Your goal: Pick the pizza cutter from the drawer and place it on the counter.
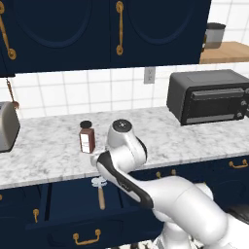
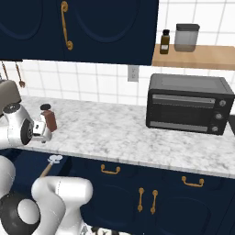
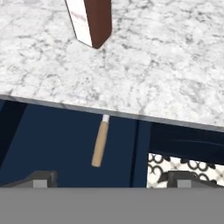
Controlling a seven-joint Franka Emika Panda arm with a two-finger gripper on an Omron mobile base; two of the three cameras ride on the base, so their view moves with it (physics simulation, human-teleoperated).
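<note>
- Gripper (image 3: 105, 179) hangs spread wide over the open drawer (image 1: 63, 206), grasping nothing; its two dark fingertips (image 3: 41, 178) stand far apart at the bottom of the hand view.
- Pizza cutter (image 3: 100, 142) lies flat on the drawer floor, ahead of the fingertips and between their lines, apart from both.
- Its tan handle points back toward the gripper; the metal neck runs forward under the counter (image 3: 166, 65) edge, which hides the wheel in the hand view.
- From the left base view the pizza cutter (image 1: 100, 191) shows its silvery wheel next to the counter (image 1: 48, 151) lip, handle toward the drawer front and its brass pull (image 1: 86, 238).
- Brown bottle (image 3: 89, 19) stands upright on the stone beyond the cutter, near the counter edge.
- Black toaster oven (image 1: 206, 96) sits on the counter well off to the gripper's right.
- Silver toaster (image 1: 7, 126) sits far to its left.
</note>
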